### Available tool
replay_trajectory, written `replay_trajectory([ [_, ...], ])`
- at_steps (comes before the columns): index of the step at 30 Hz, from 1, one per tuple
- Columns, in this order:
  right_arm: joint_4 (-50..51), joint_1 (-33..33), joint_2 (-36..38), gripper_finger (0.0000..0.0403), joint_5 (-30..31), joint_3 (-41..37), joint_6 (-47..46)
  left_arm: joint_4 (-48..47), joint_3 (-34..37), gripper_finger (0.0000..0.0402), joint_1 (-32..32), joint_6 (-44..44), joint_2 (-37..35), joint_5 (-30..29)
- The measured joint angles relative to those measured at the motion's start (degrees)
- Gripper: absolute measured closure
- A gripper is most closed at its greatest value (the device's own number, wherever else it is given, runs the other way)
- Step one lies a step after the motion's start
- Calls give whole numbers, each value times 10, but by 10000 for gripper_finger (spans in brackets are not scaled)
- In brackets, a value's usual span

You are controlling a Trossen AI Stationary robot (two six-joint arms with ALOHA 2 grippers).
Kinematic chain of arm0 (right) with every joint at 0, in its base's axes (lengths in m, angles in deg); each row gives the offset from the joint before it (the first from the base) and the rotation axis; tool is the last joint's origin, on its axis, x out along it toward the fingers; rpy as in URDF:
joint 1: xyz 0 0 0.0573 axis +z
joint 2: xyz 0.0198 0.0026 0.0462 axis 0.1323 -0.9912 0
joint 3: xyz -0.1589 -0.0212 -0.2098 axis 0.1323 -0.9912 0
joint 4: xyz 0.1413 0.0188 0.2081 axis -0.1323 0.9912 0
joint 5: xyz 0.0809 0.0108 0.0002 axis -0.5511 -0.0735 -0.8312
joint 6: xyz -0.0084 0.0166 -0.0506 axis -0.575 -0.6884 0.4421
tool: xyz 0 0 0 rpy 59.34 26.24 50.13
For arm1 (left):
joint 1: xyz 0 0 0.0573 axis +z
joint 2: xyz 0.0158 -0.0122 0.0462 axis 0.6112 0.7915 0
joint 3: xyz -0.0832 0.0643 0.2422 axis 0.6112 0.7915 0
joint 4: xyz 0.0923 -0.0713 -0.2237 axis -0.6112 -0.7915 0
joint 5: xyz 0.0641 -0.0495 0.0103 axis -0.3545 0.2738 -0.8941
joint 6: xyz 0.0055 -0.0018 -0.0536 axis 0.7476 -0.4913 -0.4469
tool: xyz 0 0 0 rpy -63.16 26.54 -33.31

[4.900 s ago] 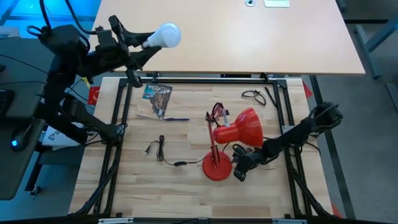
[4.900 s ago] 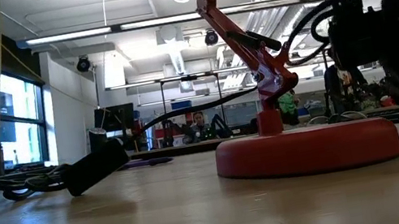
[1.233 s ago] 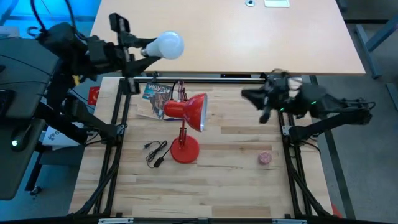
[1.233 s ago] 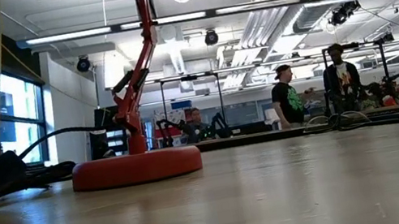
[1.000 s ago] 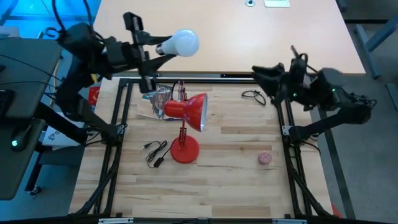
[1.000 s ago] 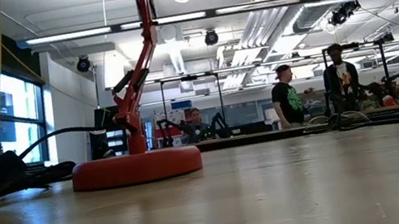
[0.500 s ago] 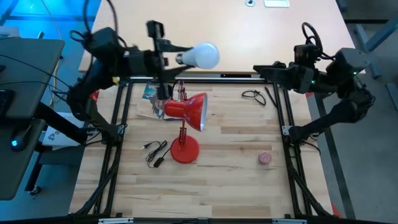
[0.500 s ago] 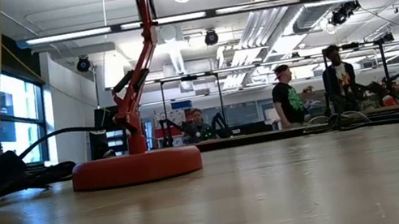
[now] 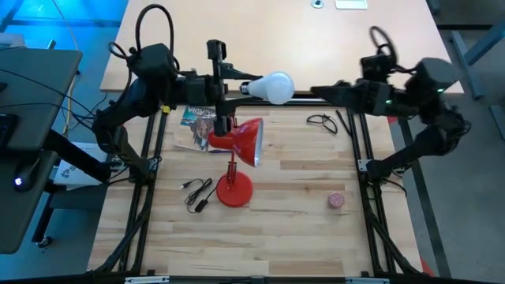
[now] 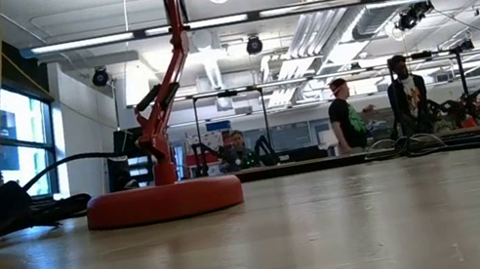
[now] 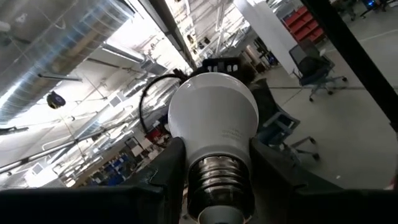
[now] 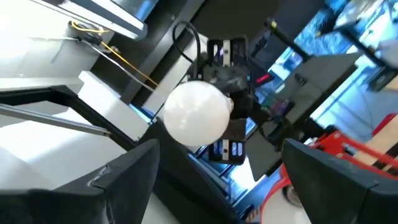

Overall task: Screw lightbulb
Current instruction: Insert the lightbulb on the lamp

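Wooden surface (image 9: pixel 300 237) with black frame rails round it. My two arms are both raised over its far edge, facing each other. Red lamp (image 9: pixel 237 150) stands left of centre on its round base, shade's open end facing right; its black cord (image 9: pixel 197 193) is coiled just beside the base. A magazine (image 9: pixel 197 120) lies behind the lamp near the far-left rail, partly under my left arm. My left gripper (image 9: pixel 237 87) is clamped on the lightbulb (image 9: pixel 274 87) by its screw base, bulb held sideways in the air above the lamp shade, glass end toward my right arm. My right gripper (image 9: pixel 322 91) is spread wide, nothing in it, near the bulb, not touching. Black eyeglasses (image 9: pixel 322 121) far right, small pink ball (image 9: pixel 337 200) near right.
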Motion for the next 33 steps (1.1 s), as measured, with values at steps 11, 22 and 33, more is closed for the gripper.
replay_trajectory([
  [11,-76,0,-29,70,6,0,39,-7,0,273,0,0,2,-10],
  [22,-68,-4,-34,71,38,0,18,-7,0,273,0,5,-3,-11],
  [33,-128,-4,-34,71,10,-1,75,-12,0,273,-4,7,-3,-12],
])
